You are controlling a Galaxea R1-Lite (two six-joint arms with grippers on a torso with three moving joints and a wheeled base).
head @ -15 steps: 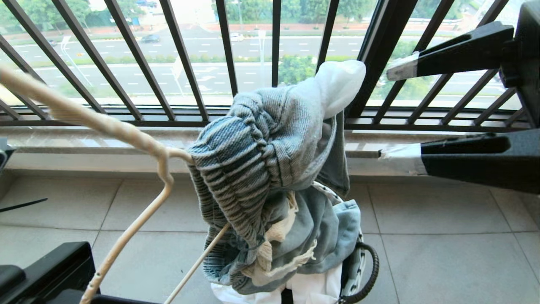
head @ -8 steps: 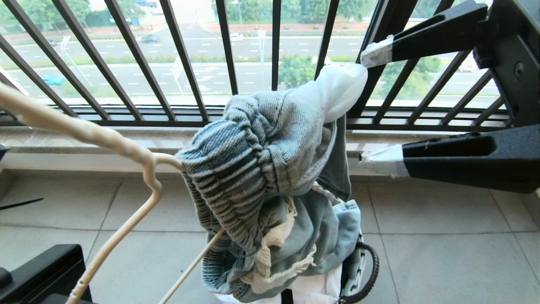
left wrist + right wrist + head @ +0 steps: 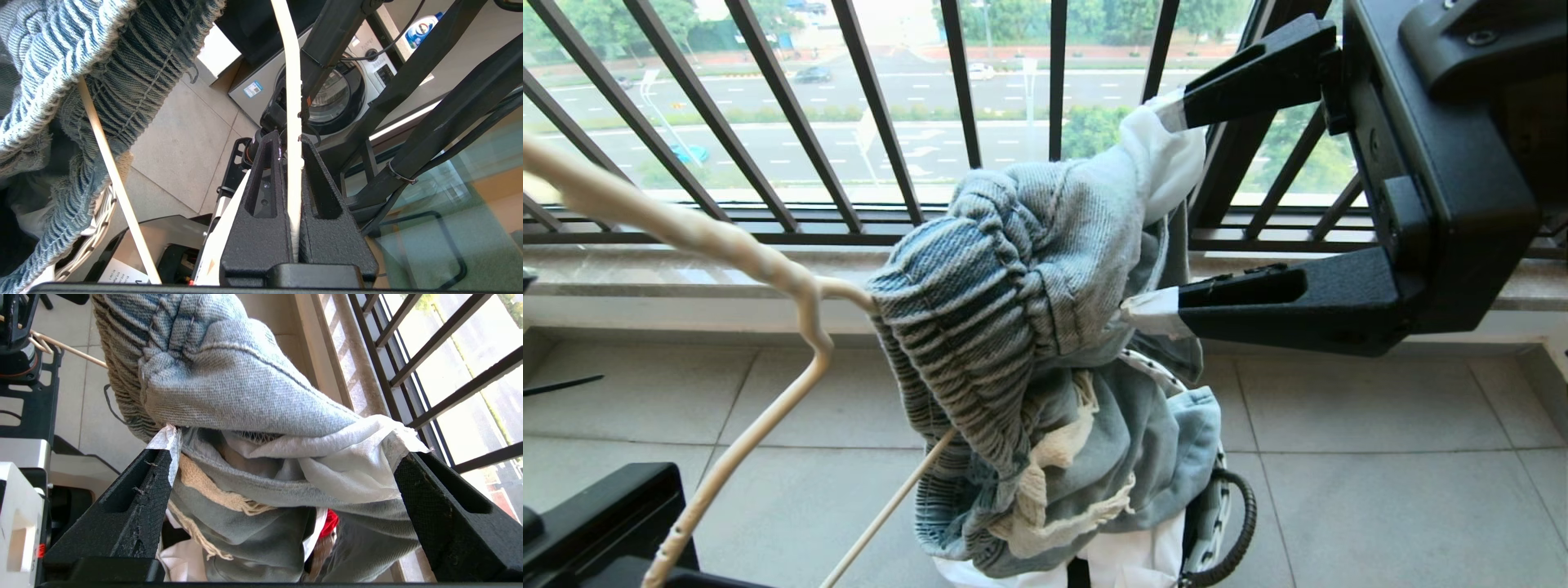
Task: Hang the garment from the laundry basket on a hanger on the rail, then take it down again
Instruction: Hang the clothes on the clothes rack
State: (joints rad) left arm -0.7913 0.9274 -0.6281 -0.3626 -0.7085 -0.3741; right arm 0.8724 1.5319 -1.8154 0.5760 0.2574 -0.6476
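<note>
The garment, blue-grey denim shorts, hangs bunched over one end of the cream wire hanger, ribbed waistband toward the wire and a white pocket lining sticking up. My left gripper is shut on the hanger's wire. My right gripper is open, its taped fingertips on either side of the garment's pocket end; the right gripper closes on nothing. The laundry basket sits on the floor under the garment, mostly hidden. The rail is out of view.
A black barred window railing and a stone sill run close behind the garment. White cloth and something red lie in the basket. A washing machine stands behind me, grey floor tiles around.
My right gripper has come in from the right, so its open fingers now straddle the garment's pocket end. The hanger and garment have shifted slightly left.
</note>
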